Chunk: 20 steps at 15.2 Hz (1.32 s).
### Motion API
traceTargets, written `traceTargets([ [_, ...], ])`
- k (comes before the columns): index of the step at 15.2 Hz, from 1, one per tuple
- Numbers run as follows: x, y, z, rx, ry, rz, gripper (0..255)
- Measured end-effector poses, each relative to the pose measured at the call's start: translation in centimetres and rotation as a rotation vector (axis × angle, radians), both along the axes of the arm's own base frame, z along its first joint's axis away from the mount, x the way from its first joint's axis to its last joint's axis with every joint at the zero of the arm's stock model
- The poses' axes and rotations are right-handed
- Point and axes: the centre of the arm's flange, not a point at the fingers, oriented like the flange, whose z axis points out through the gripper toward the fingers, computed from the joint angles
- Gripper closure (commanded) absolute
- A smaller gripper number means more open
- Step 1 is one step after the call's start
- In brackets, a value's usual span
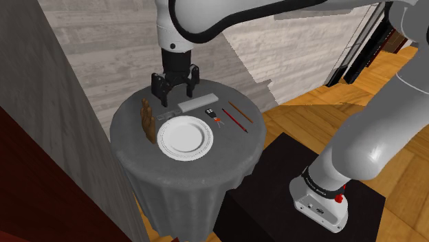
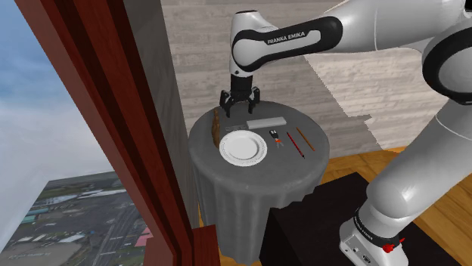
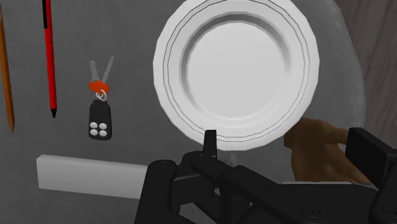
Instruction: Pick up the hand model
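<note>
The claw (image 1: 177, 96) hangs over the far part of the round desk (image 1: 179, 185). Its two fingers are spread apart and nothing is between them that they touch, so it is released and empty.

In the shoulder view the hand model (image 1: 147, 120), a brown thing, is at about 8 o'clock from the claw, close to the desk's edge. It is just beside the white plate (image 1: 185, 135), at the plate's 9 o'clock. A grey block (image 1: 198, 104) lies at about 4 o'clock from the claw, near it. Further out, at the plate's 2 o'clock, are a black key fob (image 1: 217, 117) with keys, then a red pencil (image 1: 232, 119) and an orange-brown pencil (image 1: 240, 112).

I judge the task to be at its beginning. The claw is near the hand model but not above it and not around it. It has yet to move sideways over the model, go down, close on it and lift it.

In the wrist view the claw's own black body and one finger cover part of the hand model (image 3: 318, 153). I cannot make out its separate fingers in any view, nor say surely if it stands upright or leans. How high the claw is above the desk is also hard to judge.
</note>
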Motion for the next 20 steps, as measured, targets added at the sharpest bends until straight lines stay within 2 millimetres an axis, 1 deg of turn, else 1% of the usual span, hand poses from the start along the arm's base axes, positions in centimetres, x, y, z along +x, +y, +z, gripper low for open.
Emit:
traceTargets([
  [2,1.4,2.0,0.0,0.010,-0.003,-0.007,0],
  [3,2.0,3.4,-0.3,0.015,-0.004,-0.010,0],
  [6,3.5,6.4,-1.0,0.031,-0.008,-0.021,0],
  [7,4.1,7.0,-1.2,0.033,-0.007,-0.023,0],
  [13,4.4,7.5,-4.4,0.036,-0.008,-0.026,0],
  [15,4.4,7.5,-5.0,0.036,-0.008,-0.026,0],
  [16,4.4,7.5,-5.1,0.036,-0.008,-0.026,255],
  [20,4.4,7.5,-5.1,0.036,-0.009,-0.026,255],
])
